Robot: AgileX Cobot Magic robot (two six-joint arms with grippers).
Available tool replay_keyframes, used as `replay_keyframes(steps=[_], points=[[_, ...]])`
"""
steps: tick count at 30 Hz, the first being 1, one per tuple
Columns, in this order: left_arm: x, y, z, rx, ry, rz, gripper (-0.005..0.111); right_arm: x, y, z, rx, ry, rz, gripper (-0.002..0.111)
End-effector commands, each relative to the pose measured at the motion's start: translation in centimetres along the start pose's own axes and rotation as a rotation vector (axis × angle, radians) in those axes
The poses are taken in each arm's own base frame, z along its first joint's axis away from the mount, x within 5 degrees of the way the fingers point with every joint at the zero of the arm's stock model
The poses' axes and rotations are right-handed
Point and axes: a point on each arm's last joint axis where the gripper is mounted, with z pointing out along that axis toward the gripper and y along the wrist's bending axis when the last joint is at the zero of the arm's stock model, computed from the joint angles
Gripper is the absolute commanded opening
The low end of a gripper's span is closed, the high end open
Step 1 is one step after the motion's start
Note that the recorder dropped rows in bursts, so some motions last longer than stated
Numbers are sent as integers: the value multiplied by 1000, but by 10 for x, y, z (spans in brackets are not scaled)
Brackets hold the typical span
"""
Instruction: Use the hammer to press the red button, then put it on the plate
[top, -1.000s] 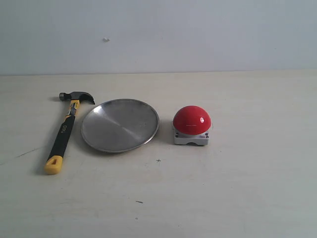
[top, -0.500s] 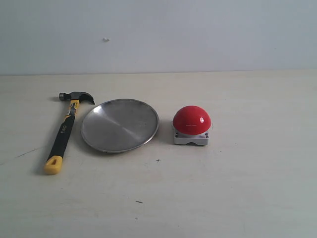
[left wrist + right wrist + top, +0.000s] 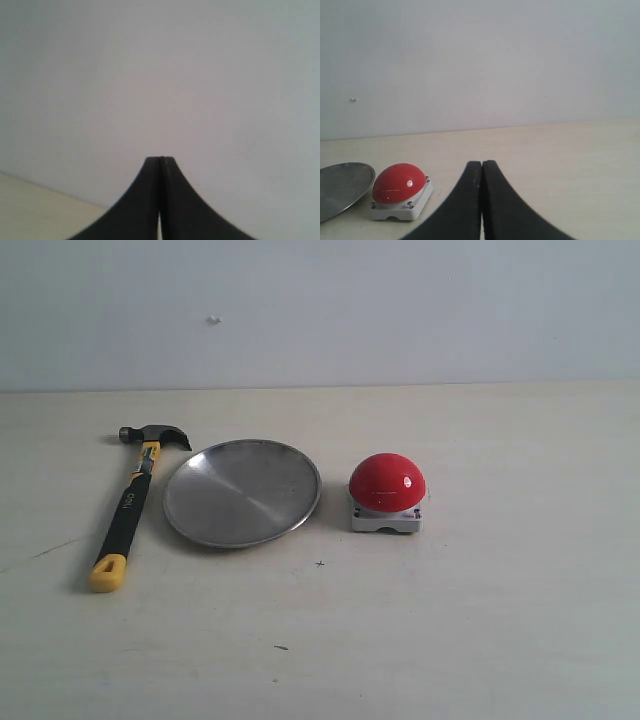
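Exterior view — shiny round plate.

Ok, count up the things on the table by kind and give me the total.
Hammer: 1
Plate: 1
Red button: 1
Total: 3

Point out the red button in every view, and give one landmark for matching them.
Exterior view: red button right of centre, just right of the plate.
Left wrist view: not in it; only the left gripper and wall.
Right wrist view: red button beside the plate, past the right gripper.
Shared landmark: the plate, in exterior and right wrist views.
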Motion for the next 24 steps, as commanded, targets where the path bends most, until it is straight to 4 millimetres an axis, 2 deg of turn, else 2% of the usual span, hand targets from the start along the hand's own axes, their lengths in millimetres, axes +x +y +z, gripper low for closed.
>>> replay_keyframes(steps=[1, 4, 9, 13, 17, 19, 24], points=[[1, -5, 63, -51, 297, 211, 0, 1, 0, 0, 4, -3, -3, 0], [4, -6, 98, -33, 411, 375, 0, 1, 0, 0, 4, -3, -3, 0], [19, -1, 124, -36, 515, 421, 0, 1, 0, 0, 4, -3, -3, 0], [27, 6, 139, -56, 503, 424, 0, 1, 0, 0, 4, -3, -3, 0], [19, 7, 158, -73, 562, 406, 0, 1, 0, 0, 4, -3, -3, 0], [14, 5, 171, -88, 645, 360, 0, 1, 0, 0, 4, -3, -3, 0], [17, 3, 207, -102, 902, 322, 0, 1, 0, 0, 4, -3, -3, 0]])
